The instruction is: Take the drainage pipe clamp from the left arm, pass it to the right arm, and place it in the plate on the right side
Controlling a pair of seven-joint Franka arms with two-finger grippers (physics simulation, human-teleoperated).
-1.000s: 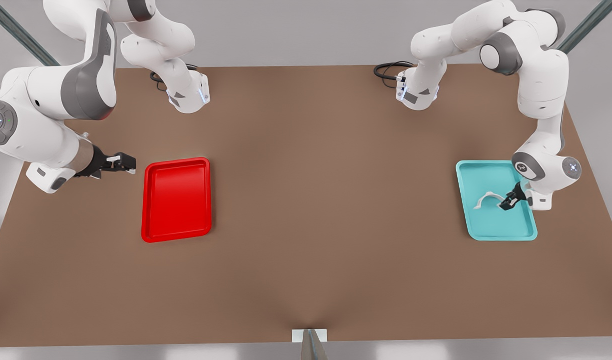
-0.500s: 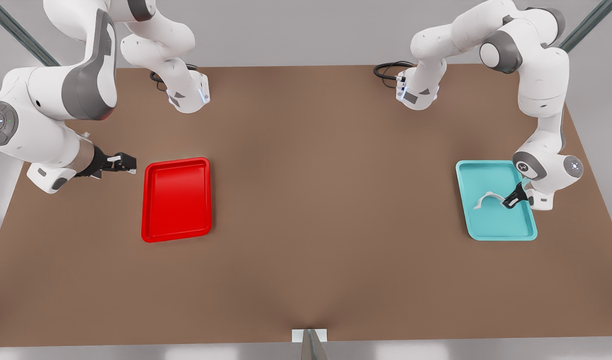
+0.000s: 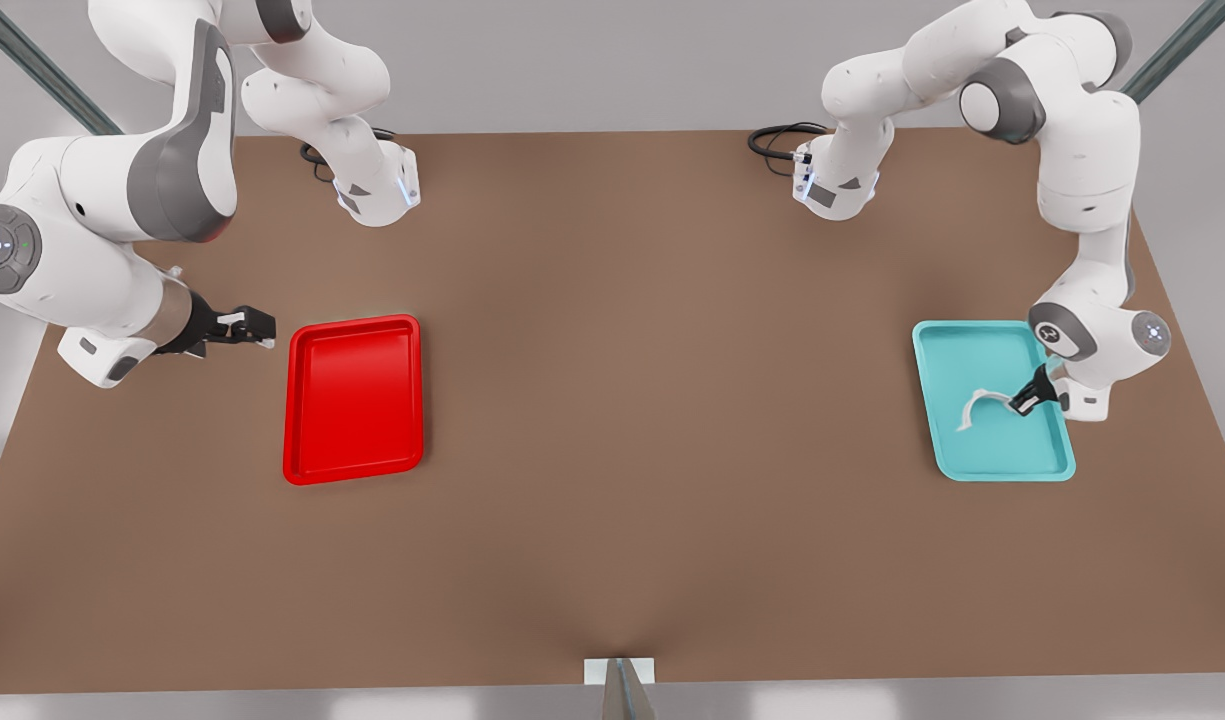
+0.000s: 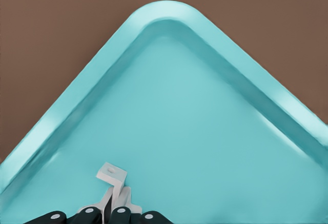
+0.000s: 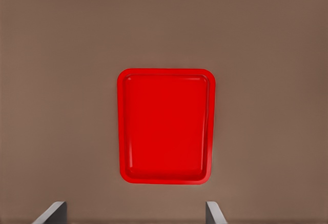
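**Front view: clamp gripped over the teal tray, handover yet to come**

Front view, sweeping from its left: the right gripper (image 3: pixel 257 328) hangs just beside the near-left... make that the left edge of the plate (image 3: pixel 353 400), high over the tabletop (image 3: pixel 632 420) and waiting. Its fingers (image 5: pixel 51 212) stand wide apart in the right wrist view, nothing between them, with the red plate (image 5: pixel 165 126) lying empty straight ahead.

Across the bare middle of the tabletop, well apart from that plate, sits the teal tray (image 3: pixel 992 465) on the front view's right. And there is the action: the left gripper (image 3: pixel 1027 401) has its fingers (image 4: pixel 120 215) pinched narrow on the drainage pipe clamp (image 3: pixel 980 406), holding one end of the white arch. From the left wrist view, one flared foot of the clamp (image 4: pixel 113 175) juts out just beyond the fingertips, over the teal tray floor (image 4: pixel 195 131). Whether the clamp's free end is touching the tray or is clear of it, I cannot tell.

Score so far, as I judge it: the grasp looks made, and that is all. Left to do: lift the clamp clear, carry it toward the middle, hand it to the waiting right gripper, then set it down in the red plate. Early days, most of the task lies ahead.
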